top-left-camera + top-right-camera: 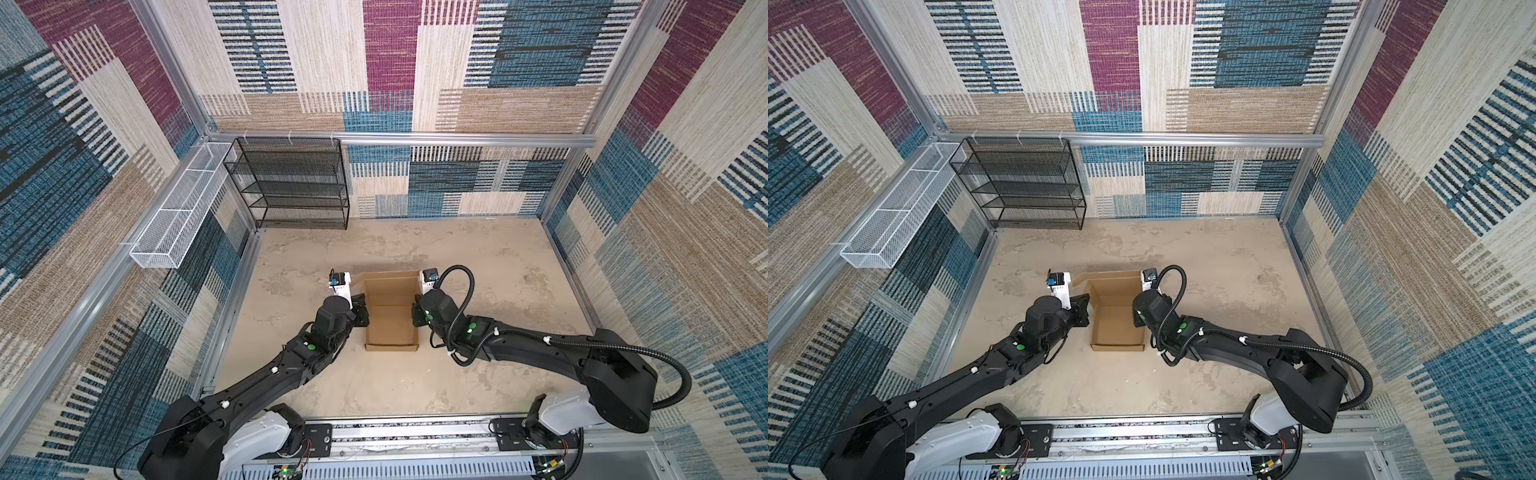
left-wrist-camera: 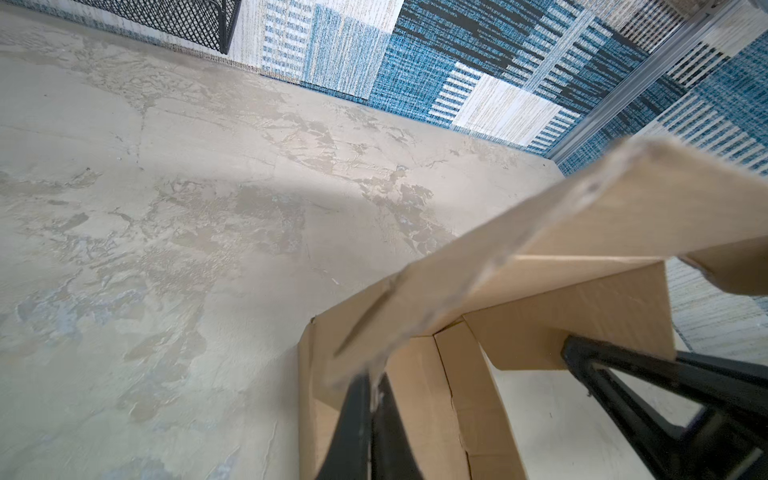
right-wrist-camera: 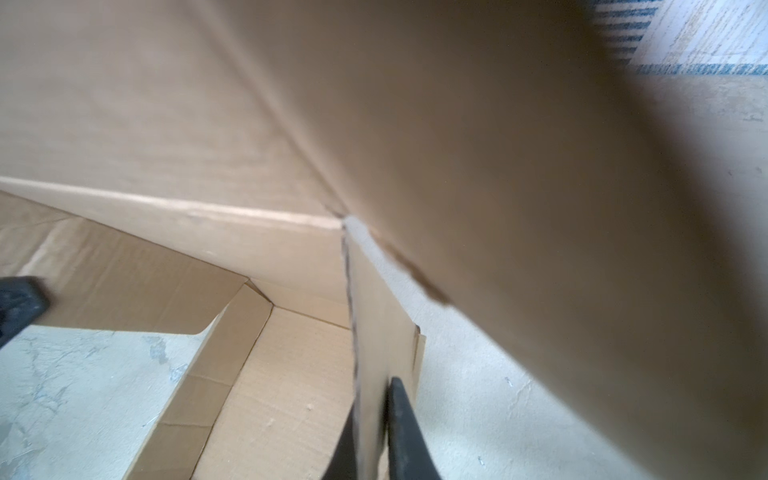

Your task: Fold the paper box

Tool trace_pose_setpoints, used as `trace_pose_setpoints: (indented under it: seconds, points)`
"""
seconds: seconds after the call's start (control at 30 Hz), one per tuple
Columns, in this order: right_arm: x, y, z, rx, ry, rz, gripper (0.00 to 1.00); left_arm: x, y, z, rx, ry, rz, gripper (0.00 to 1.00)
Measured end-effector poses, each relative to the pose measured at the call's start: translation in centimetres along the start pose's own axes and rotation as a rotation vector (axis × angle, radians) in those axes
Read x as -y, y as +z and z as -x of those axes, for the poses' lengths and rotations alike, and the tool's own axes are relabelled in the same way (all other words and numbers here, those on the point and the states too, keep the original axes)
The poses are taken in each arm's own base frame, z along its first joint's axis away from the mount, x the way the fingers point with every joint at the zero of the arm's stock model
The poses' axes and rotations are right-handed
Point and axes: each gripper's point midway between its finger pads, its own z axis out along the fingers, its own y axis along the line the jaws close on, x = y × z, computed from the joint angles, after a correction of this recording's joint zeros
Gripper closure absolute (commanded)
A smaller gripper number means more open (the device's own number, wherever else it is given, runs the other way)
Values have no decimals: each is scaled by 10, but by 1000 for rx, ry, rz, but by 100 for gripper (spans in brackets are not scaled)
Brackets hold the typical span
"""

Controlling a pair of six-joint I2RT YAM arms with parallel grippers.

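Observation:
The paper box (image 1: 390, 328) (image 1: 1119, 328) is plain brown cardboard, standing half folded in the middle of the table with its side walls raised and its far lid panel upright. My left gripper (image 1: 360, 309) (image 1: 1084, 309) is shut on the box's left wall, and the left wrist view shows its fingertips (image 2: 372, 380) pinching the wall's top edge. My right gripper (image 1: 416, 313) (image 1: 1136, 316) is shut on the right wall, with that wall (image 3: 374, 332) held between its black fingers (image 3: 401, 415). The box's floor (image 3: 286, 395) shows beside it.
A black mesh shelf (image 1: 291, 183) stands at the back left against the wall. A white mesh basket (image 1: 178, 208) hangs along the left wall. The patterned walls close in the beige table (image 1: 498, 291) on three sides, and a metal rail (image 1: 415, 432) runs along the front.

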Motion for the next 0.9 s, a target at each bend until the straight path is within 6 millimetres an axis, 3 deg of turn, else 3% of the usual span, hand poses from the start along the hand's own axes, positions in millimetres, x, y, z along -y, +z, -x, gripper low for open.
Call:
trace_pose_setpoints:
  seconds: [0.67,0.9]
  points:
    - [-1,-9,-15,13,18,-9,89,1,-9,-16,1,-10,0,100]
    - [-3,-11,-25,0,26,-6,89,-3,-12,-30,-27,-14,4,100]
